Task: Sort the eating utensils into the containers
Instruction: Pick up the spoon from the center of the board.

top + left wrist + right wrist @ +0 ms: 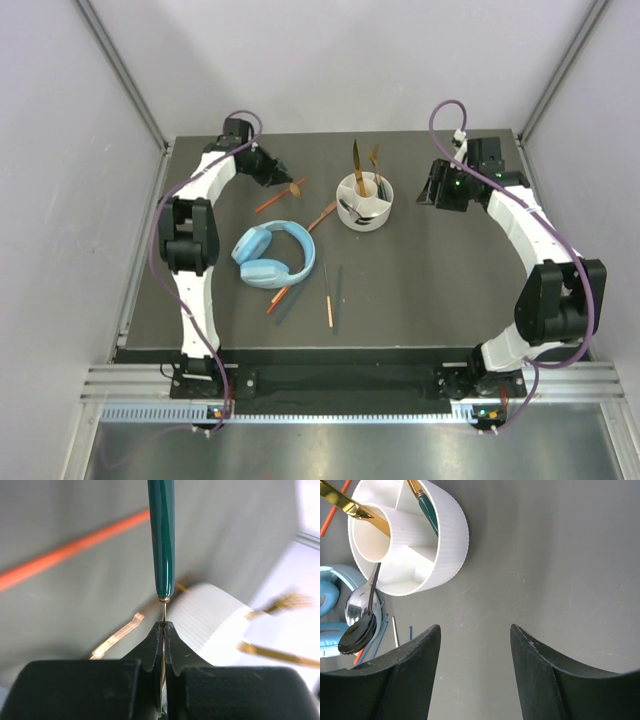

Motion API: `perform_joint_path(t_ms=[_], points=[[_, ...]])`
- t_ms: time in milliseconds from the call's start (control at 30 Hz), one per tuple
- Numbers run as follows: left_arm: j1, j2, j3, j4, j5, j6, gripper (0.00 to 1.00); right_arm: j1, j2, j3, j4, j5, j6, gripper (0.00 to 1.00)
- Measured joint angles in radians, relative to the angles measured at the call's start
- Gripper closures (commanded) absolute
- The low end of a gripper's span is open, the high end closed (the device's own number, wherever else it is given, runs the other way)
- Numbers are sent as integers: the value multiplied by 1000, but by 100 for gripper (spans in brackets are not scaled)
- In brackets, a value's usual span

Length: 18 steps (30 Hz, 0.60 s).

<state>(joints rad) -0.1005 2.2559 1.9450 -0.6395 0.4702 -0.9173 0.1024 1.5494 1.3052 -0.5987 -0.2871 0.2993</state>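
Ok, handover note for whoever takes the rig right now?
Left gripper: jaws shut on the gold stem of a dark teal-handled utensil.
Right gripper: open, empty, over bare table beside the round white divided holder.
Done: gold utensils, a silver spoon and a black spoon stand in the holder.
Left: orange chopsticks and dark teal chopsticks lie on the table near the light blue headphones.

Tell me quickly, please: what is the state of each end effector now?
Left end effector: closed, holding a teal-handled utensil by its thin gold neck.
Right end effector: open, holding nothing.
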Motion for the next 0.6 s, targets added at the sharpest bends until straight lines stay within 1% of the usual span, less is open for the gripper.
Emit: perform_joint_path(t_ms=[233, 433, 500, 567, 600], points=[[0, -117, -74, 58, 133, -111, 100, 3, 0, 42, -4, 3, -5, 43], [0, -266, -249, 108, 259, -236, 100, 16, 1, 70, -11, 8, -9, 43], [0, -309, -303, 151, 310, -302, 100, 26, 1, 71, -12, 13, -8, 43], [0, -340, -353, 243, 367, -397, 100, 36, 2, 71, -12, 18, -8, 43], [0, -356, -386, 323, 399, -462, 100, 44, 3, 71, -12, 24, -8, 43]])
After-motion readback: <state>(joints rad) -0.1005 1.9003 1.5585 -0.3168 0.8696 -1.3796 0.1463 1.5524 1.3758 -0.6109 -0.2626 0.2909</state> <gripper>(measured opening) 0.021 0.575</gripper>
